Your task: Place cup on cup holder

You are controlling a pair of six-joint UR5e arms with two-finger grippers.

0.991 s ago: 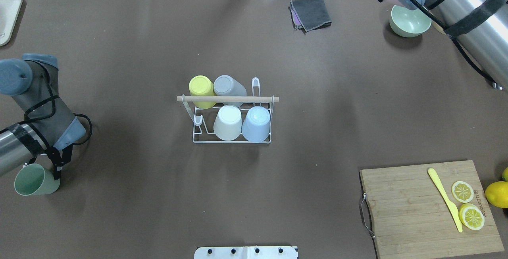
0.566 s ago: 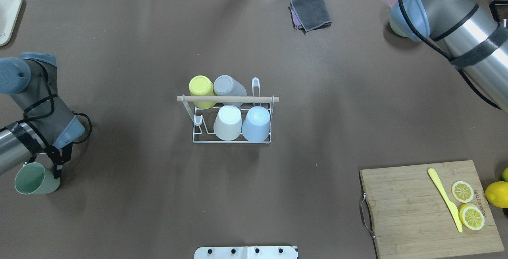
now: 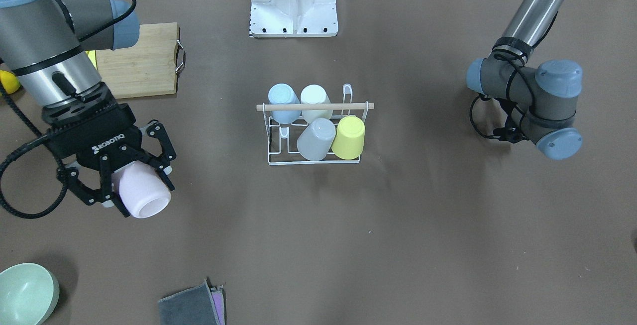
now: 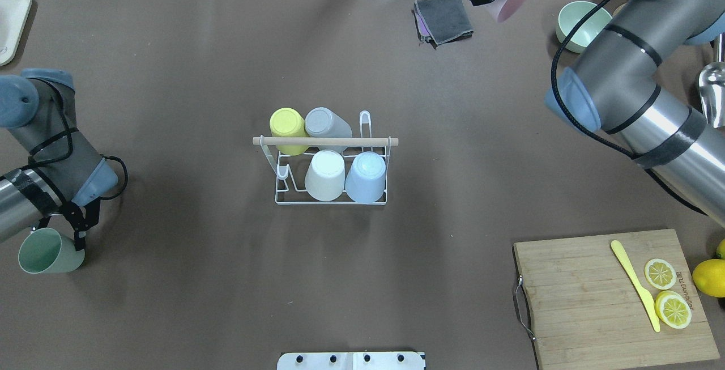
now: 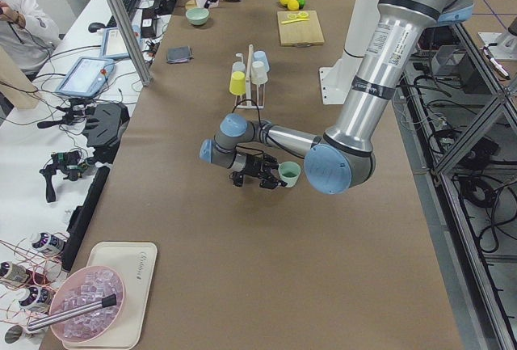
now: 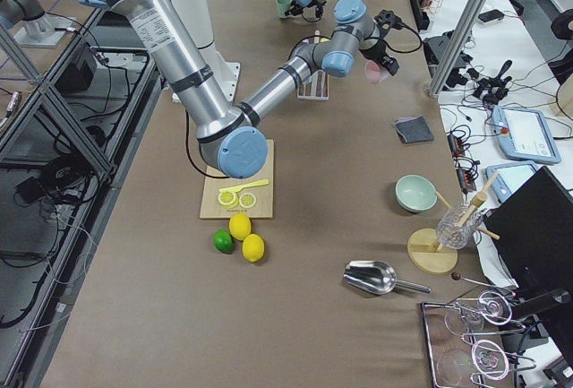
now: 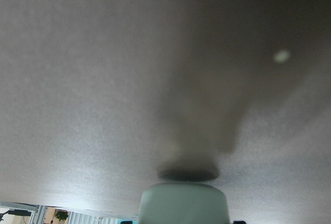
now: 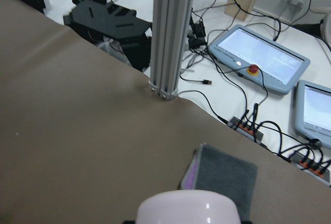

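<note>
While each claw grips a cup, the holder [image 4: 331,203] stands mid-tabletop with four cups on it.
Near right lies a wooden board [image 4: 583,302] with lemon slices [image 4: 660,273] and a yellow knife [image 4: 634,285]. Near left, the left claw [image 4: 62,239] is closed on a green cup [image 4: 42,252] held on its side, well apart from the holder. On the holder, a white cup [image 4: 325,174] and a blue cup [image 4: 366,176] sit upturned in the near row, a yellow cup [image 4: 287,123] and a grey cup [image 4: 325,122] in the far row; one peg [image 4: 282,174] at near left and another [image 4: 365,123] at far right are bare. Far right, the right claw [image 3: 144,198] clasps a pink cup [image 3: 139,185] in the air, near a grey cloth [image 4: 444,18] and a green bowl [image 4: 578,21].
</note>
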